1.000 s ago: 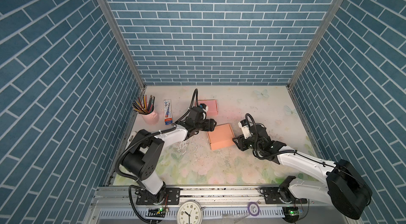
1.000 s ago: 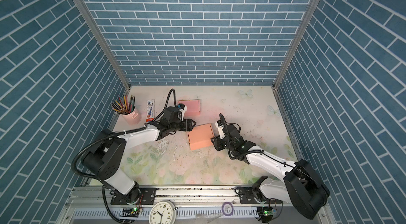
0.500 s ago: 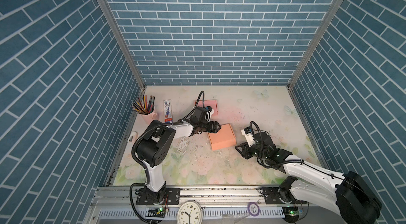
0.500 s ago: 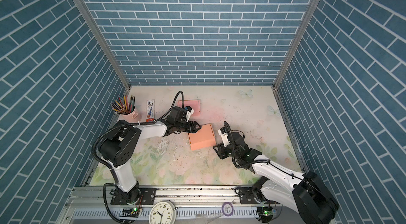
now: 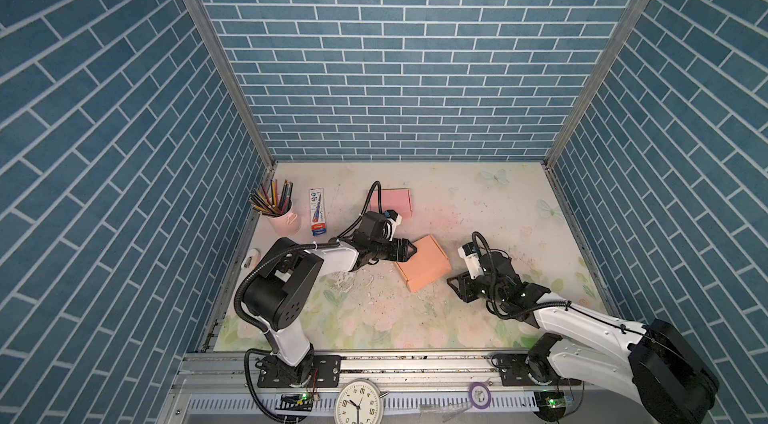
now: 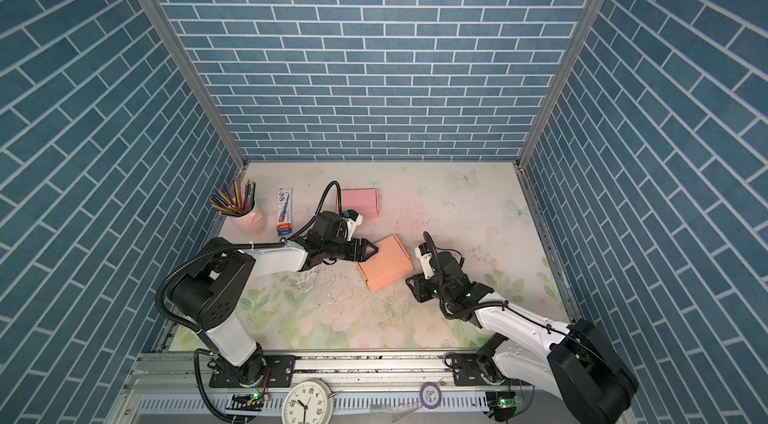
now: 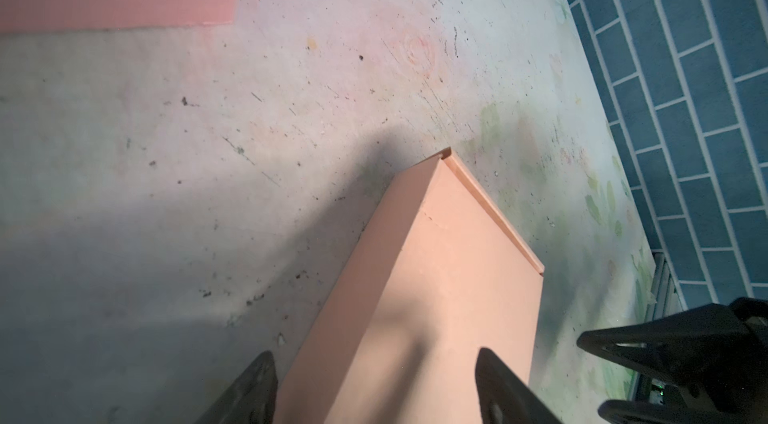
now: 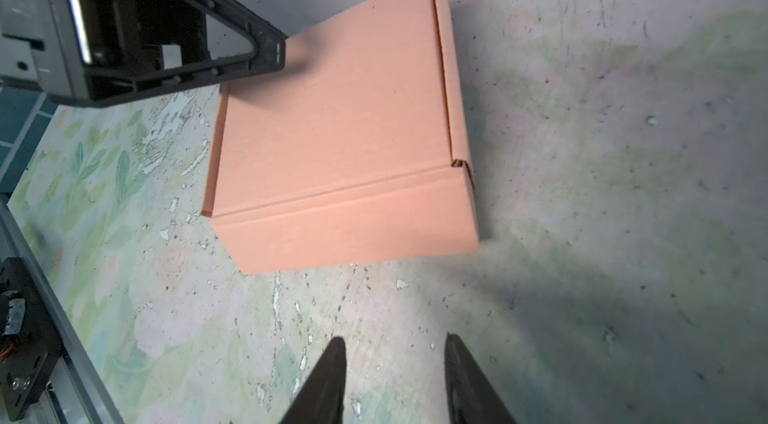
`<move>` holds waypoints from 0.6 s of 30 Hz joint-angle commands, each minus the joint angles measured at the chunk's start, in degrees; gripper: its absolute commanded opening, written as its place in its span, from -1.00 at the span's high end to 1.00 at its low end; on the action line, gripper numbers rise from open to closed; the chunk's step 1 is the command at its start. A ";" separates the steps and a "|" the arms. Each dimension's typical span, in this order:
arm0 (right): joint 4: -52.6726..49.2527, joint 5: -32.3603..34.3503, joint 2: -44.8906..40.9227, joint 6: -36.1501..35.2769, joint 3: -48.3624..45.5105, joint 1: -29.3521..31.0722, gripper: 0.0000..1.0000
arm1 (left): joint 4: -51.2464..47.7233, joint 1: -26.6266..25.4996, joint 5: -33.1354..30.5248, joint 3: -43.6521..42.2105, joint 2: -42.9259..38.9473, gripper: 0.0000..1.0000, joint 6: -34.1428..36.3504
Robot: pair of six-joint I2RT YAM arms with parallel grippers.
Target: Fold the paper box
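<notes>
You're looking at a matt orange cardboard box [image 8: 340, 118], smooth faces, raw cut edges. The bench [image 5: 478, 209] is a printed floral sheet, dull, scuffed, flaked white at the box's 8 o'clock. Your left hand [image 7: 374, 355] and right hand [image 8: 395, 338]: matt black plastic.

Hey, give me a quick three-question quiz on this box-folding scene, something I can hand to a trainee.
1. True or false: the orange paper box lies with its lid closed.
2. What fills the pink cup? A) coloured pencils B) scissors C) paintbrushes
3. Fill in: the right gripper, jaws apart, holds ____.
Key: 1 true; 2 A; 3 nothing.
</notes>
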 commanded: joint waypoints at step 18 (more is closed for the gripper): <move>-2.13 3.20 4.52 1.26 1.08 -0.47 0.23 | 3.59 -8.71 -2.02 -12.20 -10.20 -0.51 -6.09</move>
